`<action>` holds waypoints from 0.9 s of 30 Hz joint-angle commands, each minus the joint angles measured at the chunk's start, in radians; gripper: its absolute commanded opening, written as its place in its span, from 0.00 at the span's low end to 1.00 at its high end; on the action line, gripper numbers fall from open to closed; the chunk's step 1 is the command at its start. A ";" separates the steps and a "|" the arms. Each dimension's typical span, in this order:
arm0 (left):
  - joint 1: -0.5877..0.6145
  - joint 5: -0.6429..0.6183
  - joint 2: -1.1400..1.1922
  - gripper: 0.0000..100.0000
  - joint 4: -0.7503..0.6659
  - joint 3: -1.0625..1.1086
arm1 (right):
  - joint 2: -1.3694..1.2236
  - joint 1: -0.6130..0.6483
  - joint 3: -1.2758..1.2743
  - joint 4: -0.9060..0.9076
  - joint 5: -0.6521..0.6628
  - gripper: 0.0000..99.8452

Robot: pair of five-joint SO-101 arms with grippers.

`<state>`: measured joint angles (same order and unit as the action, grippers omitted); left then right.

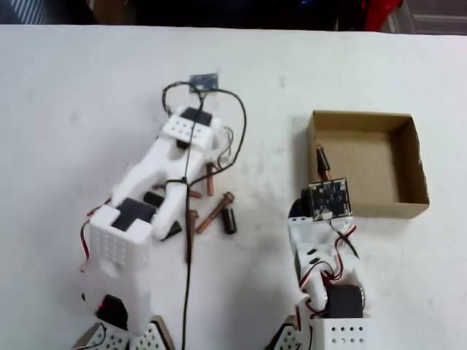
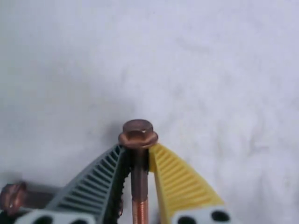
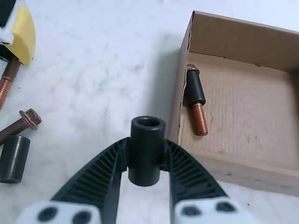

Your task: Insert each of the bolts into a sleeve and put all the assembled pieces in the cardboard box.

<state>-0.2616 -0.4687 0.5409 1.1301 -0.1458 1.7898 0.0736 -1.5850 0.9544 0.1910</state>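
No text, number or sign can be read anywhere in these views. A few faint blue specks on the outer wall of the cardboard box are too small to make out.
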 commanded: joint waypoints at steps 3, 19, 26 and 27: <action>0.008 0.057 -0.021 0.02 0.201 -0.235 | 0.012 -0.001 0.008 -0.024 -0.008 0.02; 0.016 0.209 -0.022 0.02 0.651 -0.646 | 0.012 0.139 -0.104 -0.259 -0.009 0.02; 0.015 0.199 -0.101 0.02 0.654 -0.638 | 0.010 0.213 -0.104 -0.317 -0.009 0.02; 0.015 0.189 -0.130 0.02 0.655 -0.626 | 0.010 0.219 -0.104 -0.317 -0.009 0.02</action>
<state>-0.2585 -0.2693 0.5378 1.7714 -0.7396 1.7883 0.2700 -1.6817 0.6705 0.1818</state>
